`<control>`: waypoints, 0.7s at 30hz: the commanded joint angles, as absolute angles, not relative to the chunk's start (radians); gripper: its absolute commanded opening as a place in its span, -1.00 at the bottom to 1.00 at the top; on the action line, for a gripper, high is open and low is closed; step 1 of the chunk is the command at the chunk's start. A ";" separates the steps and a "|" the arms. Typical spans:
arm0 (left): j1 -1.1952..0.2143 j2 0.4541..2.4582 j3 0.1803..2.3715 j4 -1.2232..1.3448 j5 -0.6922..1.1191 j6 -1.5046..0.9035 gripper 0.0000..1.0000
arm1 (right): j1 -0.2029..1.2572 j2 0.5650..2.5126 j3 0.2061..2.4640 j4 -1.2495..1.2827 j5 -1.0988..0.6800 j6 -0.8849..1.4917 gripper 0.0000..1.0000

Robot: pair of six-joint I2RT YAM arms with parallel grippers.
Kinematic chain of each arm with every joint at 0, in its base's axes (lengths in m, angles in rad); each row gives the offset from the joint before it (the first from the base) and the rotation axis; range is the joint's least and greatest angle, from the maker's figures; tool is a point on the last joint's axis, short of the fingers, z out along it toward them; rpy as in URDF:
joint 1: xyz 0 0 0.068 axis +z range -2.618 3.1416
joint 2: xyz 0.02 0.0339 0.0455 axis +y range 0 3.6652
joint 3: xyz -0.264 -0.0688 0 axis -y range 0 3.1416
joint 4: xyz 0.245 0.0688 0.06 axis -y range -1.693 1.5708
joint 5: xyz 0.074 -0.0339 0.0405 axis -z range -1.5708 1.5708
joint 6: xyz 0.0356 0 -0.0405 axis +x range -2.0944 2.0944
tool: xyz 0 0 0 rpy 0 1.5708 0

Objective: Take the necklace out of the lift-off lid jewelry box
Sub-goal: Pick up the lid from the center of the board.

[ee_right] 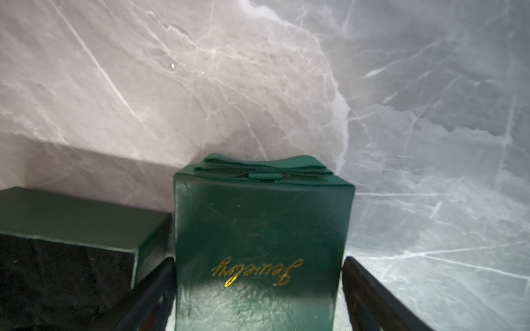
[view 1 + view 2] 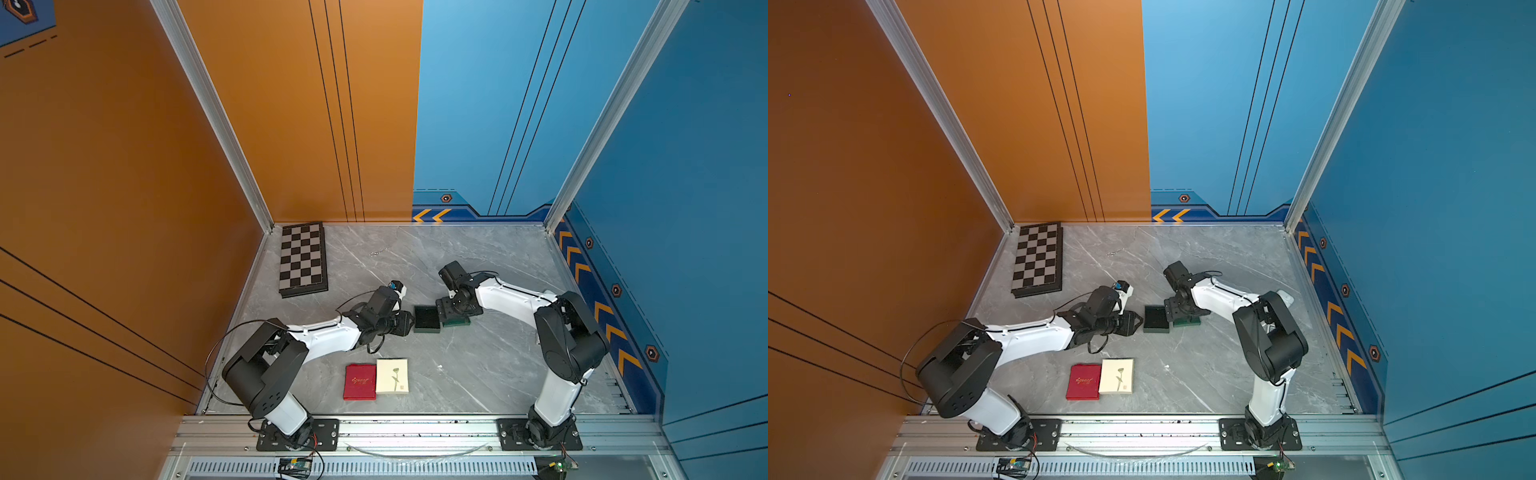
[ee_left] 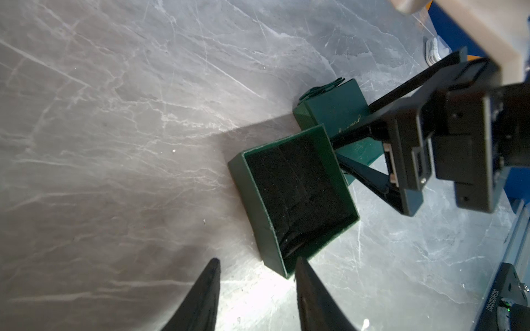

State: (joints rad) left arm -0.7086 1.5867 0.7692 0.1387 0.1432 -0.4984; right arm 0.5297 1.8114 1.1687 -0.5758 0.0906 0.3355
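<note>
Right gripper (image 1: 258,259): jaws apart, straddling the green lid (image 1: 261,229). One of its fingers (image 1: 370,295) shows a thin gap to the lid's side; I can't tell if the opposite one touches. The lid sits flat on the marble table (image 2: 478,257), gold "Jewelry" script facing up and the bow on the lid's side. From there the wrist bends down and back toward the near left. The right arm (image 2: 515,297) has its white forearm running left and far from a raised elbow, over its base on the near-right rail.

Left gripper (image 3: 257,259): jaws partly apart, nothing between them. The tips are low and level, pointing right at the near-left corner of the box base (image 3: 292,195), just short of it. The left arm (image 2: 328,332) stretches right and far from a high elbow, with its base on the near-left rail.

The box base is open with black foam showing, and the lid is just beside it on the right, centre of the table in both top views.

The necklace (image 2: 378,251) lies on the bare table well apart from the box, on the far side. It is a small silvery chain, too small for detail, and also shows in a top view (image 2: 1113,252).

A chessboard (image 2: 302,259) is at the far left. A red box (image 2: 360,381) and a cream box (image 2: 392,376) sit side by side, touching, near the front.
</note>
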 commanded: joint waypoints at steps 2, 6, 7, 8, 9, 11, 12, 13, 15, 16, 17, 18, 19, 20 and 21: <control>-0.726 1.601 0.789 0.123 0.165 -0.512 -0.12 | 0.520 1.824 1.183 -0.580 0.084 0.321 0.78; -0.735 1.605 0.793 0.124 0.166 -0.516 -0.12 | 0.514 1.823 1.181 -0.581 0.069 0.321 0.73; -0.737 1.607 0.792 0.124 0.166 -0.516 -0.12 | 0.512 1.823 1.180 -0.580 0.065 0.320 0.72; -0.739 1.608 0.791 0.124 0.164 -0.518 -0.12 | 0.510 1.822 1.179 -0.580 0.061 0.319 0.71; -0.739 1.609 0.792 0.123 0.163 -0.519 -0.12 | 0.510 1.822 1.177 -0.580 0.059 0.321 0.70; -0.741 1.609 0.792 0.124 0.164 -0.519 -0.12 | 0.505 1.820 1.174 -0.579 0.054 0.320 0.69; -0.742 1.610 0.792 0.124 0.164 -0.519 -0.12 | 0.503 1.820 1.173 -0.578 0.053 0.321 0.68; -0.742 1.610 0.792 0.124 0.163 -0.519 -0.13 | 0.502 1.818 1.172 -0.577 0.050 0.320 0.67; -0.745 1.609 0.791 0.123 0.163 -0.521 -0.12 | 0.500 1.814 1.170 -0.577 0.047 0.320 0.66; -0.745 1.609 0.791 0.124 0.164 -0.522 -0.12 | 0.499 1.810 1.168 -0.577 0.046 0.320 0.65; -0.747 1.610 0.791 0.123 0.161 -0.524 -0.12 | 0.498 1.805 1.168 -0.577 0.045 0.320 0.66; -0.749 1.610 0.791 0.123 0.160 -0.525 -0.12 | 0.498 1.801 1.168 -0.577 0.044 0.321 0.65; -0.751 1.612 0.790 0.123 0.160 -0.527 -0.13 | 0.497 1.794 1.166 -0.577 0.043 0.320 0.66; -0.753 1.614 0.791 0.123 0.160 -0.529 -0.13 | 0.496 1.787 1.167 -0.578 0.041 0.319 0.65; -0.755 1.613 0.791 0.124 0.160 -0.529 -0.13 | 0.495 1.781 1.166 -0.578 0.038 0.320 0.65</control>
